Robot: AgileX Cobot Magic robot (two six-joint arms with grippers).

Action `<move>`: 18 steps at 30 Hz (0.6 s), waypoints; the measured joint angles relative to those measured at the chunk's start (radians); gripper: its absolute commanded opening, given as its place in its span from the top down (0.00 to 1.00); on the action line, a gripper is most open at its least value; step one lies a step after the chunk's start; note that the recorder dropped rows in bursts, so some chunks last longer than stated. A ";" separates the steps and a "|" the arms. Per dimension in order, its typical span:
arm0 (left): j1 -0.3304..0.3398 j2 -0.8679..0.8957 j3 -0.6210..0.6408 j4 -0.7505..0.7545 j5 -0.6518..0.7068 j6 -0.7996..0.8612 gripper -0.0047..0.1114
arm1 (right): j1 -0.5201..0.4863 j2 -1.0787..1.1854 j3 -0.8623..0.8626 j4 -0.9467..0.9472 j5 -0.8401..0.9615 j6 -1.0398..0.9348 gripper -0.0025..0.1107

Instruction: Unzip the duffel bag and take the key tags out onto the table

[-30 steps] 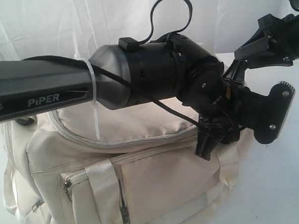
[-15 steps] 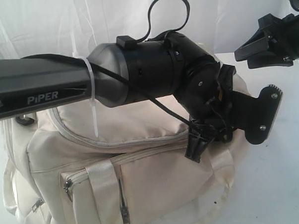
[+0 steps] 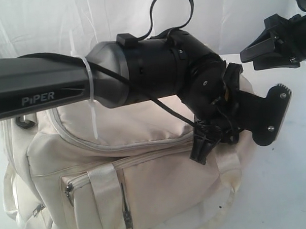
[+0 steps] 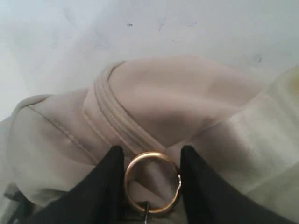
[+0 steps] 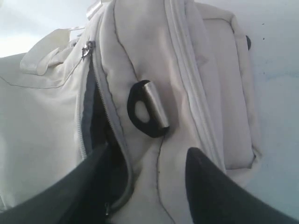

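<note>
The table [image 3: 291, 189] is plain white, and the duffel bag [image 3: 161, 190] rests on it, taking up much of the lower exterior view. The bag is cream-white, with a closed curved zipper along its top and closed pocket zippers on the near side. A webbing handle [image 3: 103, 190] runs down the bag's near face.

The left arm [image 3: 40, 91] reaches across above the bag, its wrist bent down over the bag's right end. A black cable lies along the arm, bound by a white zip tie [image 3: 88, 92].

The right gripper [image 5: 148, 149] hangs above and clear of the bag's right end. Its fingers stand apart with only bag fabric under them. Below it a side zipper gapes open [image 5: 93, 116], showing grey lining. Just beside that opening a black strap ring [image 5: 145, 129] lies flat on the bag.

The left gripper [image 4: 152, 149] is in the air above the bag's right end. Its two black fingers [image 4: 107, 186] press against either side of a gold ring [image 4: 128, 186], clamped on it. The ring is held up above the bag.
</note>
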 measured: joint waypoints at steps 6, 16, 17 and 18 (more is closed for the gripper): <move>-0.013 -0.063 0.000 0.000 0.014 -0.037 0.96 | 0.000 0.000 0.000 0.000 0.013 0.000 0.56; -0.015 -0.137 0.000 -0.051 0.035 -0.067 0.96 | 0.036 0.000 0.000 0.018 0.044 -0.037 0.47; -0.015 -0.138 0.000 -0.056 0.039 -0.067 0.96 | 0.043 0.000 0.000 0.029 0.049 -0.042 0.47; -0.015 -0.140 0.000 -0.063 0.044 -0.070 0.96 | 0.054 0.000 0.000 0.037 0.049 -0.049 0.47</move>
